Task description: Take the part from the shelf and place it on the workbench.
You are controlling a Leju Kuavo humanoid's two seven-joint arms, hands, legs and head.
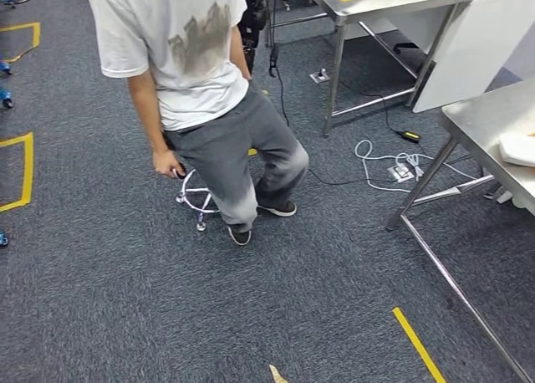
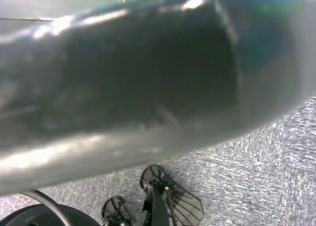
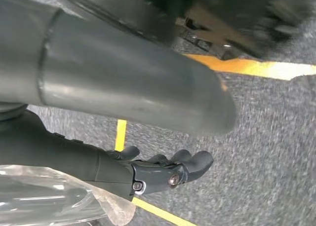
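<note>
In the right wrist view my right hand (image 3: 156, 169) reaches out over the carpet, its thick grey thumb (image 3: 130, 88) above the dark fingers (image 3: 186, 164). Crumpled clear plastic lies back by the wrist, away from those open fingers, and the hand holds nothing. A small tan tip (image 1: 276, 373) pokes in at the bottom edge of the head view. My left hand (image 2: 149, 78) appears as a blurred grey cover close to the lens, with its fingers hidden. The steel workbench (image 1: 479, 120) stands at the right.
A person in a white shirt sits on a wheeled stool (image 1: 196, 195) straight ahead. A second steel table (image 1: 391, 2) stands behind. White cables and a power strip (image 1: 400, 170) lie on the carpet between the tables. A white object (image 1: 517, 147) rests on the workbench. Yellow floor tape (image 1: 418, 344) runs by its legs.
</note>
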